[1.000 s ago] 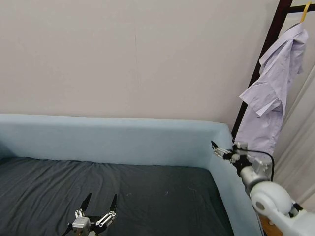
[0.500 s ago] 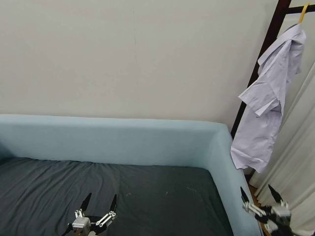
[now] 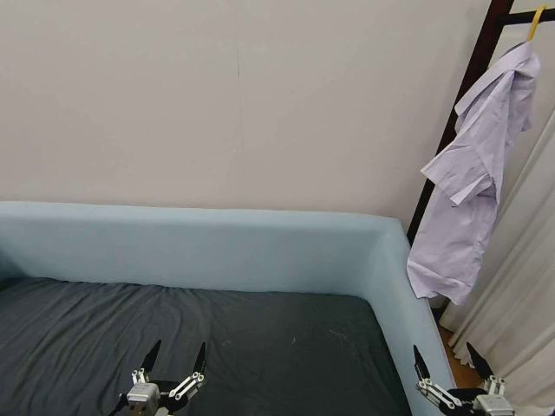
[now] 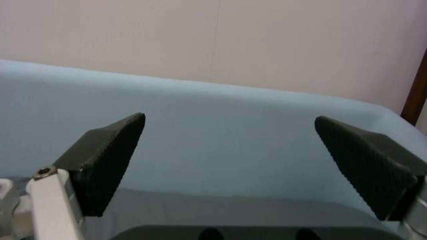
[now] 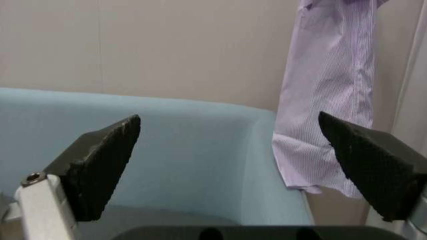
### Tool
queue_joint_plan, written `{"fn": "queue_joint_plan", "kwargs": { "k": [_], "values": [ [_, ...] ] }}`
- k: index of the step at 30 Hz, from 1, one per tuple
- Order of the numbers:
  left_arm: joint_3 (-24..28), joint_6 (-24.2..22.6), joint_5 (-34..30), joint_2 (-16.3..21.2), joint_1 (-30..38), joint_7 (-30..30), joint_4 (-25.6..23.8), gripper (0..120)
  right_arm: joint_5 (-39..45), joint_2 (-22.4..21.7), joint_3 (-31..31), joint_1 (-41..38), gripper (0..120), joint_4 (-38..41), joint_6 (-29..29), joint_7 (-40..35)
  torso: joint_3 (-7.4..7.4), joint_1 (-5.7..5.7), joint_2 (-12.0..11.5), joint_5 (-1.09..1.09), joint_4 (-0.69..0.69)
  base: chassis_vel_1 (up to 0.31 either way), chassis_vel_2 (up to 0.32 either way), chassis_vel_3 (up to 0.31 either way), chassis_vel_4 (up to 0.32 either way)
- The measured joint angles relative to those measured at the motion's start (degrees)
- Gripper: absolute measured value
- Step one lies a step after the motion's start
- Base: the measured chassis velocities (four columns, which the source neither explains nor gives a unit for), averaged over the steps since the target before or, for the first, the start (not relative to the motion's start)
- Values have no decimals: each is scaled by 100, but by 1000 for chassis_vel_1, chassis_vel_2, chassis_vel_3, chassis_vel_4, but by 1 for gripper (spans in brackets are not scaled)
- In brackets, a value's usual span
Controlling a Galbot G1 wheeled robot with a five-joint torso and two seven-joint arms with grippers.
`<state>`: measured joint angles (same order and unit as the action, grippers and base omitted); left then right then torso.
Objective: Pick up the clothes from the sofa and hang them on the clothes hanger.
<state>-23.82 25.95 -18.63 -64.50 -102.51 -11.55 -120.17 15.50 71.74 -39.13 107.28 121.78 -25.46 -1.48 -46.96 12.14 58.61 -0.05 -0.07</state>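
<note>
A pale lilac striped shirt (image 3: 473, 173) hangs from a yellow hanger (image 3: 538, 19) on the dark wooden rack (image 3: 460, 108) at the right, beside the sofa's arm; the right wrist view shows the shirt (image 5: 330, 95) too. My left gripper (image 3: 176, 355) hovers open low over the dark seat cushion (image 3: 191, 342), with nothing between its fingers. My right gripper (image 3: 445, 360) is open and empty at the lower right, just past the sofa's right arm. In the wrist views the left gripper (image 4: 240, 150) and the right gripper (image 5: 240, 150) face the light blue backrest.
The light blue sofa (image 3: 217, 247) runs along a plain beige wall (image 3: 225, 95). Its right arm (image 3: 403, 303) stands between the seat and the rack. White curtains (image 3: 520, 295) hang at the far right, above a strip of wooden floor.
My right arm has dropped from beside the shirt at the sofa's arm to the lower right corner, its gripper open. The shirt stays hanging on the rack. The left gripper has not moved.
</note>
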Motion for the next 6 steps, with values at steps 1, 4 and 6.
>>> {"fn": "queue_joint_plan", "kwargs": {
  "k": [1,4,6],
  "values": [
    [0,0,0,0,0,0,0,100,0,0,0,0,100,0,0,0,0,0,0,0,0,0,0,0,0],
    [0,0,0,0,0,0,0,100,6,-8,8,-15,100,0,14,-8,0,0,-1,0,0,0,0,0,0],
    [0,0,0,0,0,0,0,100,11,-12,10,-19,100,-1,17,-10,0,0,-1,0,0,0,0,0,0]
  ]
}}
